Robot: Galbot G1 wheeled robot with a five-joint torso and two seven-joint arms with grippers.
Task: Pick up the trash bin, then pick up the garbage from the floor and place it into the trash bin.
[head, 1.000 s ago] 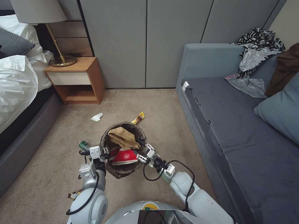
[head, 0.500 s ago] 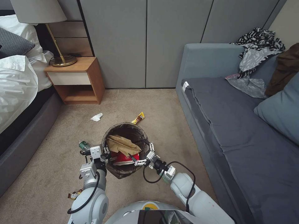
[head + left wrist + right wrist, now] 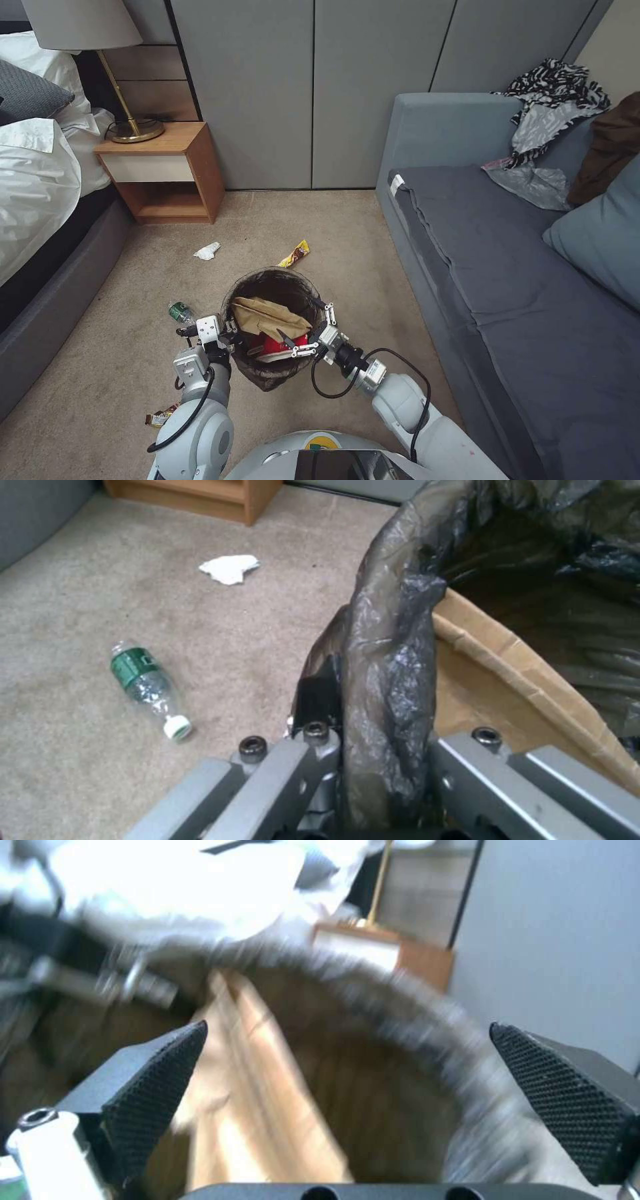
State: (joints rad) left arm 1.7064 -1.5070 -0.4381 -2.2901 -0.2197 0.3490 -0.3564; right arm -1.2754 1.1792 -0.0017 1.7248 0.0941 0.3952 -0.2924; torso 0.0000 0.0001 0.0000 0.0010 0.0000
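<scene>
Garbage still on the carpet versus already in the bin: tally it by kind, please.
On the carpet:
white tissue: 1
yellow snack packets: 2
green bottle: 1
In the trash bin:
tan paper bag: 1
red-white wrapper: 1
Total: 6

bedroom – bed w/ nightstand, lamp, sofa, carpet.

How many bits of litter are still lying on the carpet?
4: white tissue, yellow wrapper, green bottle, and a snack packet beside the left arm. More may be hidden.
</scene>
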